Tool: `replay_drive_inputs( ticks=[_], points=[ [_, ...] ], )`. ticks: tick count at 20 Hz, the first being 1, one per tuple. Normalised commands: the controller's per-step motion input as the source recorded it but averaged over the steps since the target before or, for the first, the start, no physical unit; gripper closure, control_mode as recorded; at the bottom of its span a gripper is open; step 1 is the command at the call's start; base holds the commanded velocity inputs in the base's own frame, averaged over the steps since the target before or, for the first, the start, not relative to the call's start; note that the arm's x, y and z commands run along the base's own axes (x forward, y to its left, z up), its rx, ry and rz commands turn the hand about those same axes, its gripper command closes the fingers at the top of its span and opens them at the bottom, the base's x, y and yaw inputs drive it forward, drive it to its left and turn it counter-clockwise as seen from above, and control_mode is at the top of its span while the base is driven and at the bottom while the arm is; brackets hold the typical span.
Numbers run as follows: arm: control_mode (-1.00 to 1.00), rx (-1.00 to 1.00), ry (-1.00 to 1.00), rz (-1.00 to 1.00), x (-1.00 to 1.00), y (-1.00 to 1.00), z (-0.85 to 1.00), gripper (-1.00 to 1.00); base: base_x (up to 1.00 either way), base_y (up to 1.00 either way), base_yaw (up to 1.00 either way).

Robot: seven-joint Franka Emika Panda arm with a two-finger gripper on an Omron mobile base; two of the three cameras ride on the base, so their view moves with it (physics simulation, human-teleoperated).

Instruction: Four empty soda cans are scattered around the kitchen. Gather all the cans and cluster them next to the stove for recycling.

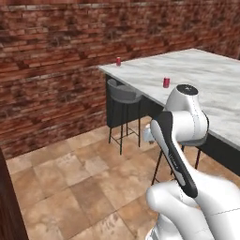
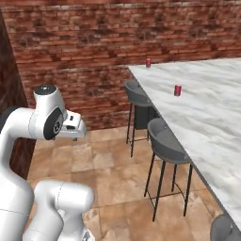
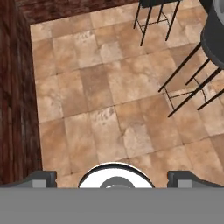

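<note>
Two small red cylindrical soda cans (image 1: 118, 61) (image 1: 166, 82) stand well apart on the pale marble desk (image 1: 215, 89); the dark fingers (image 3: 41, 178) are spread wide over the tan tiled floor (image 3: 109, 105), seemingly holding nothing.

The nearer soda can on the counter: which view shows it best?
Right base view: the nearer can stands unobstructed on the marble counter. The left base view has it just above the arm's joint. The hand view looks at floor tiles and stool legs.

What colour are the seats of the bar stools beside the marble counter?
Dark grey seats on thin black legs, clearest in the right base view.
</note>
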Motion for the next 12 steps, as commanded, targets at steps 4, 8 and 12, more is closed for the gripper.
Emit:
replay_drive_inputs(
  ticks=[4,8,12],
  points=[
    [1.0,0.0,0.0,0.0,0.0,0.0,0.0,-1.0,1.0,0.58,-0.07],
    [1.0,0.0,0.0,0.0,0.0,0.0,0.0,-1.0,1.0,0.57,-0.06],
    [1.0,0.0,0.0,0.0,0.0,0.0,0.0,-1.0,1.0,0.59,-0.06]
  ],
)
